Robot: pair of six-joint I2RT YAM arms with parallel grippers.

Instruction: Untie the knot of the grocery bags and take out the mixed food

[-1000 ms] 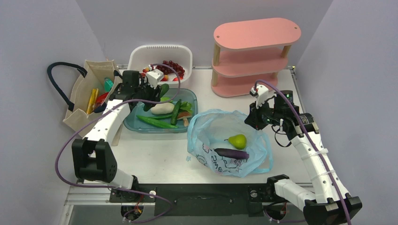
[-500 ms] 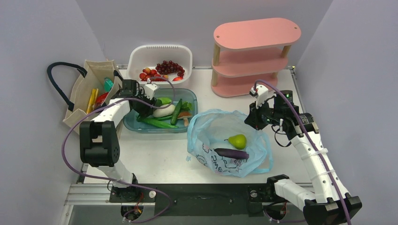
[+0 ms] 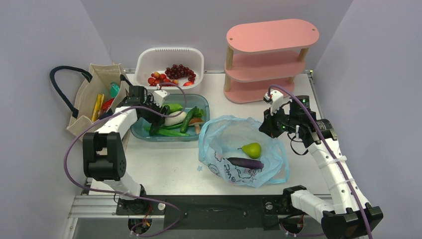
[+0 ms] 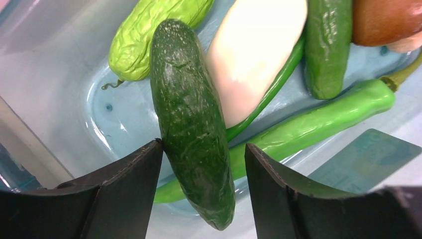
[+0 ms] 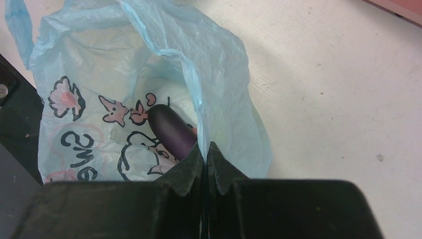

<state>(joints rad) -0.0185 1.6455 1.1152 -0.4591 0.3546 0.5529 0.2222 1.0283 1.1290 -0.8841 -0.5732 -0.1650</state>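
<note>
At centre right of the top view, the light blue bag lies slumped on the worktop with its mouth open; no knot shows. Inside it, a green pear and a purple eggplant rest just beside each other. The right hand is pinched together on the bag's far rim.

The film looks thin, limp and very light, so it should be held at the rim, which will crumple rather than resist. The pear looks firm, smooth and apt to roll, so it is best taken across its belly. The eggplant looks glossy and slippery, so it is best taken across its middle.

At upper left, the left hand hangs over the teal tub. Only the left wrist view shows its fingers apart around a dark green cucumber. The right wrist view confirms the pinch on the film and shows the eggplant's tip, but not the pear.
</note>
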